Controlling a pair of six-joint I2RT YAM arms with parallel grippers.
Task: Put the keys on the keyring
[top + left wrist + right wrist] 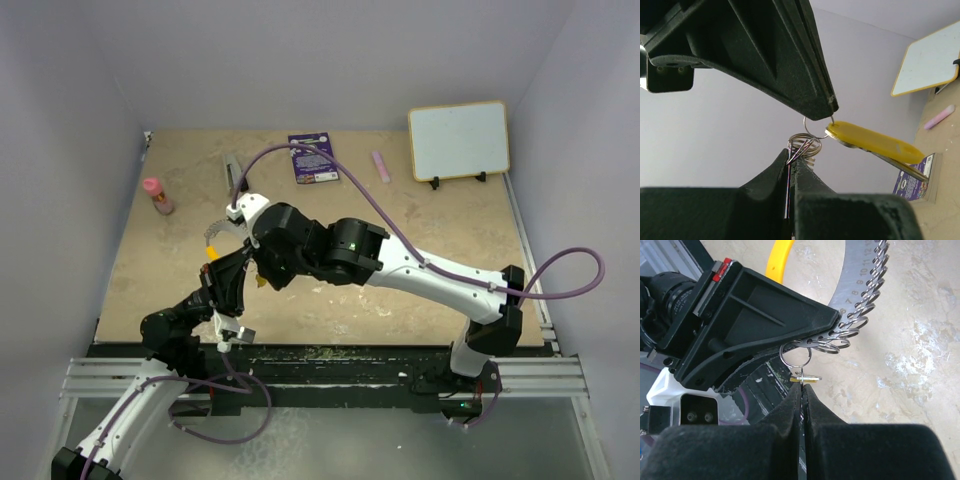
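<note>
My left gripper is shut on the keyring, a curved grey numbered band with several silvery wire rings along its edge. It holds the keyring in the air above the table's near left part. My right gripper is shut on a yellow-headed key at its ring end. A small silvery ring on the key sits against the band's lowest rings. The two grippers meet tip to tip in the top view, the left and the right. No other keys show.
A grey-and-black oblong tool, a pink bottle, a purple card, a pink stick and a whiteboard stand at the back of the table. A yellow loop hangs by the band.
</note>
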